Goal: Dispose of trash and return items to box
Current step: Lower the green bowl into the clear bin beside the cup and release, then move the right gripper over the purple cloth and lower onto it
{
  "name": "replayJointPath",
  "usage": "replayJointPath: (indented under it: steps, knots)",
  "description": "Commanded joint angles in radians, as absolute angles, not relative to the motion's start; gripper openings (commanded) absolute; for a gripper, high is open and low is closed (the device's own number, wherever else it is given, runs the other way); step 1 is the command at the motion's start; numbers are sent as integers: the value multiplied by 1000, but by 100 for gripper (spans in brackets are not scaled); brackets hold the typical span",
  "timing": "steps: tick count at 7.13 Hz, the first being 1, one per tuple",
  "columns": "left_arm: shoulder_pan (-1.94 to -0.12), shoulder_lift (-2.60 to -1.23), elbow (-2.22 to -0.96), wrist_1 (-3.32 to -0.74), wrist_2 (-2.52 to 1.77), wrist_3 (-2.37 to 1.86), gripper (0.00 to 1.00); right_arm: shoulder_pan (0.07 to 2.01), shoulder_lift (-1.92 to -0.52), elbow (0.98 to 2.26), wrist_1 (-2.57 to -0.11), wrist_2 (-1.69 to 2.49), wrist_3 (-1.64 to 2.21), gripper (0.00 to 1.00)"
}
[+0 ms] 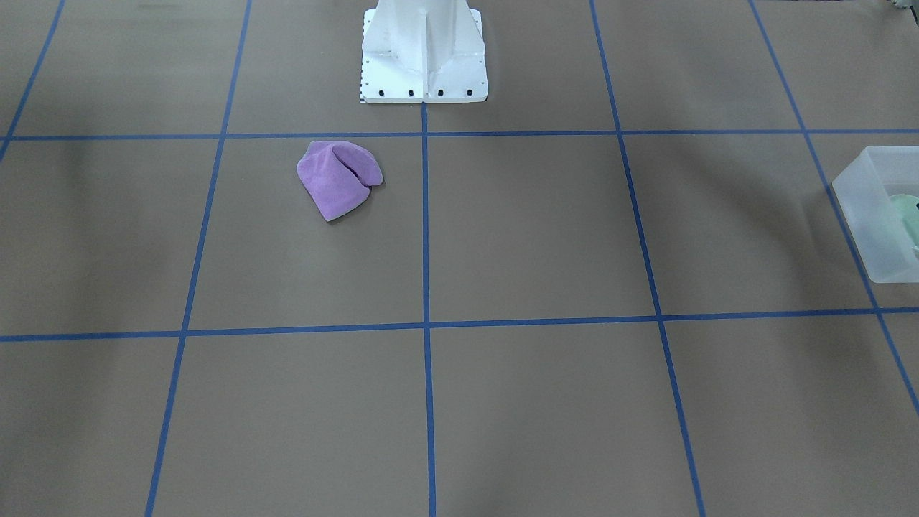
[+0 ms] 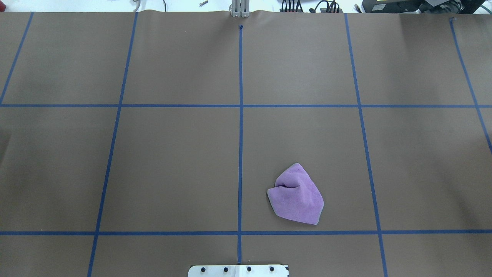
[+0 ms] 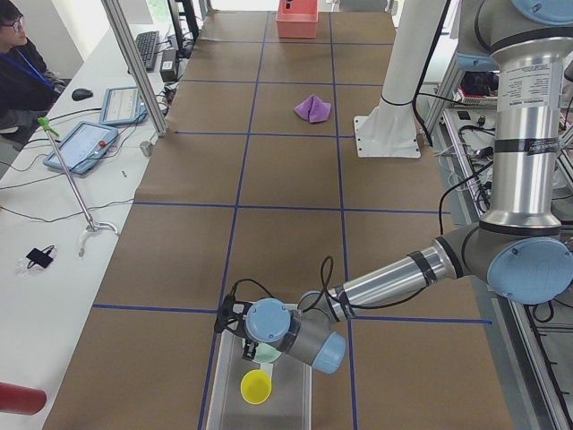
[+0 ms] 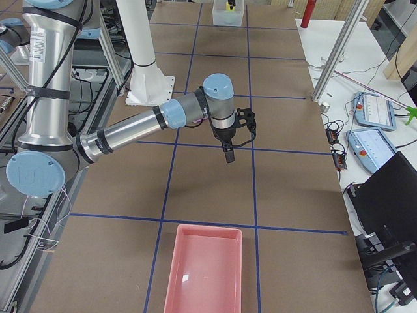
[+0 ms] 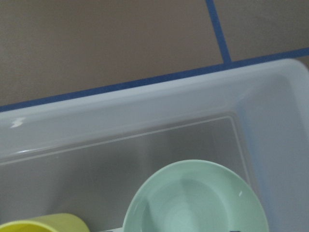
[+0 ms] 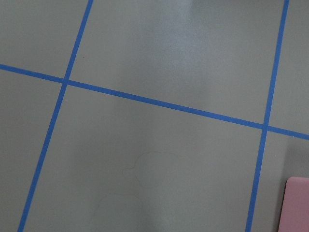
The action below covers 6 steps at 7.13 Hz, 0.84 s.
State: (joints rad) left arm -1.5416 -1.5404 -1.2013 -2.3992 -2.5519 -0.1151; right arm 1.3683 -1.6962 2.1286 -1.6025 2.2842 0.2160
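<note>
Lit brightly and evenly from overhead. Soft, broad shadows across the brown table (image 1: 531, 237) in the front and overhead views, only a thin dark line under the purple cloth (image 1: 337, 178). Pale sheen on the table in the right wrist view. Slightly soft up close on the bowl (image 5: 198, 203); small glint on the box (image 5: 145, 111) rim.
</note>
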Motion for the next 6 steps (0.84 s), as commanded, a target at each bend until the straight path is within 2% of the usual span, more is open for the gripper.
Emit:
replayJointPath:
  steps: [1, 2, 3, 4, 6]
  knots:
    - [-1575, -1548, -1595, -1954, -2576, -117, 98, 1355, -1684, 2163, -1601, 2287, 347, 100]
    - [-1578, -1536, -1799, -1731, -2525, -120, 98, 1310, -1683, 2198, -1601, 2286, 441, 100]
    - [-1572, -1536, -1912, -1595, -2431, -123, 98, 1246, -1663, 2242, -1603, 2269, 571, 100]
    - [-1571, -1536, -1940, -1574, -2430, -123, 98, 1148, -1642, 2293, -1603, 2216, 719, 100]
    - [-1531, -1537, -1957, -1569, -2422, -159, 98, 848, -1492, 2315, -1606, 1995, 1103, 100]
